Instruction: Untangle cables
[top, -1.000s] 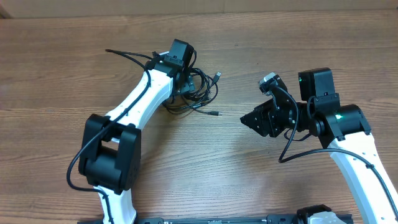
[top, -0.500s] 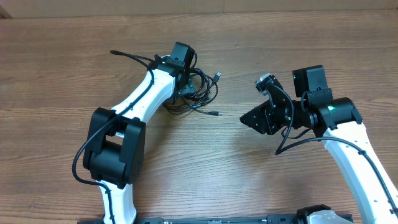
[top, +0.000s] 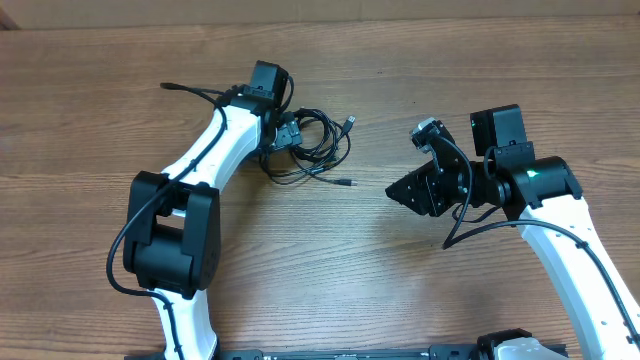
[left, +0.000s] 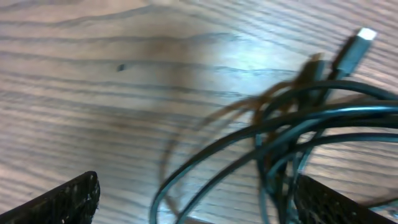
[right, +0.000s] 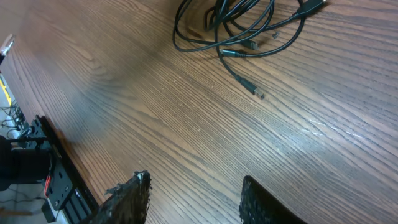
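The cables (top: 318, 150) lie in a loose black tangle on the wooden table, with one plug end (top: 349, 121) at the upper right and another (top: 345, 184) at the lower right. My left gripper (top: 284, 136) is down at the tangle's left side and open wide. In the left wrist view several cable strands (left: 292, 130) run between its fingers (left: 62, 199), which are not closed on them, and a silver-tipped plug (left: 367, 34) shows at the top right. My right gripper (top: 404, 192) hangs open over bare wood to the right of the cables (right: 236, 28). Nothing is between its fingers (right: 134, 196).
A loose plug end (right: 257, 93) points toward the right gripper. The thick black wire of the left arm (top: 190, 90) loops out to the left of the tangle. The table's front rail (right: 56, 180) shows at the lower left of the right wrist view.
The left arm's wrist has swung a little to the left, and its gripper stays at the tangle. The right arm shifted slightly left early on and has held still since.
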